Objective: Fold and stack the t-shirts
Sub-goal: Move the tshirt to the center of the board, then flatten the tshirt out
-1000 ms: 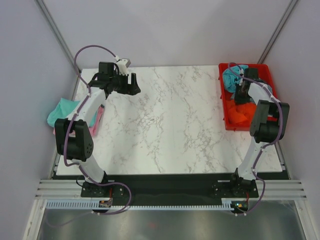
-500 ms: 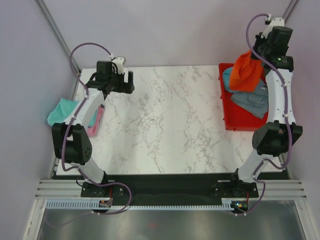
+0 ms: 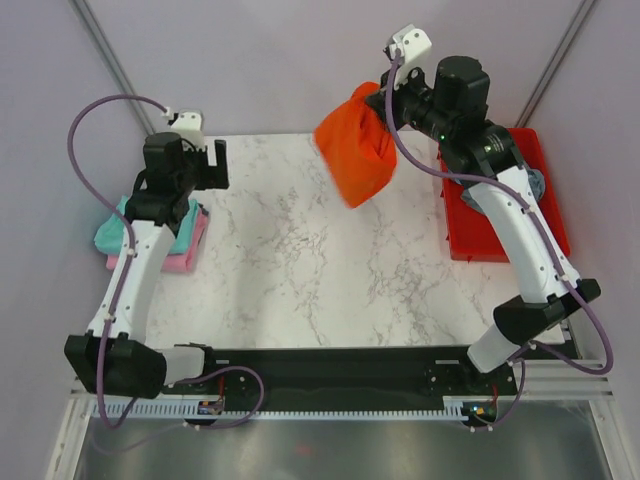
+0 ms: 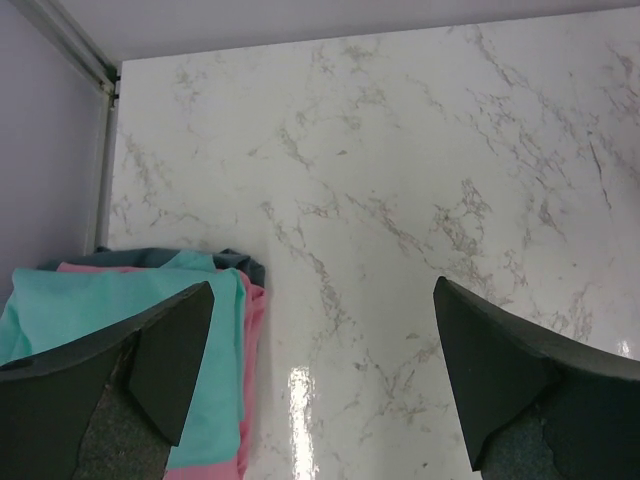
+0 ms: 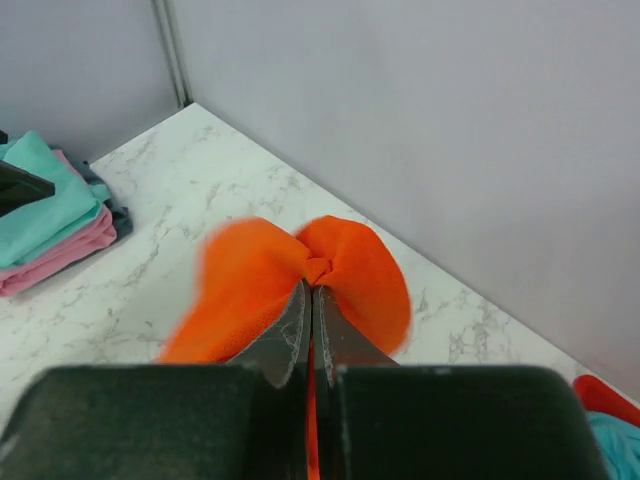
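At the left edge a folded stack (image 4: 100, 305) lies, teal on pink with a grey layer beneath. Just right of it and above, the left claw (image 4: 322, 300) hovers spread wide, gripping nothing, facing down at bare table (image 3: 300, 260). In the upper middle of the top view the orange shirt (image 3: 355, 155) hangs bunched in the air, its long axis running down and slightly left from the right claw (image 5: 310, 295), which is pinched tight on a gather of the cloth. The red tray (image 3: 470, 240) sits far right, with more cloth inside. The shirt hangs below the right claw and well apart from the left one. Spreading it probably needs the left claw to cross rightward and catch the free lower end.
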Action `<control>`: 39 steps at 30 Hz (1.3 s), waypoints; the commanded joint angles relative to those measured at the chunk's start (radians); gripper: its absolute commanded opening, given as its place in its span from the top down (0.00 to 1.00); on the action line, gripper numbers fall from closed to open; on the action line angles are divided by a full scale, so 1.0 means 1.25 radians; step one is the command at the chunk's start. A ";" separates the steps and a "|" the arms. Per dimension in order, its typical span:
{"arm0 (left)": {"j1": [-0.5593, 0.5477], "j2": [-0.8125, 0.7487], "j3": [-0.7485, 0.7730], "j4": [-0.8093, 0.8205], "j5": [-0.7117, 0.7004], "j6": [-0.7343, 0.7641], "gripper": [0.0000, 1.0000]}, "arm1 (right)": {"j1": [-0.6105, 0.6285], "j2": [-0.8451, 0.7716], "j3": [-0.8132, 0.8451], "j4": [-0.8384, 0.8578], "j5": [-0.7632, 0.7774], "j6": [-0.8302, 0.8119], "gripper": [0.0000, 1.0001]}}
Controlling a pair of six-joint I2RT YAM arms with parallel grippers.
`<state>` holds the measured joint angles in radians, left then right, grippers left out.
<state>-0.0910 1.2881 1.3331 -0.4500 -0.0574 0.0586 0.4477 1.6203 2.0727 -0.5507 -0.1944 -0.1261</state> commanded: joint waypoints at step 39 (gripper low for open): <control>0.047 0.234 -0.202 -0.093 0.336 -0.161 0.11 | 0.193 0.355 -0.202 0.092 -0.209 0.054 0.02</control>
<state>-0.0444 1.6310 1.0660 -0.5667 0.3279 -0.1123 0.6533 2.0090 1.7454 -0.4725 -0.4099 -0.0639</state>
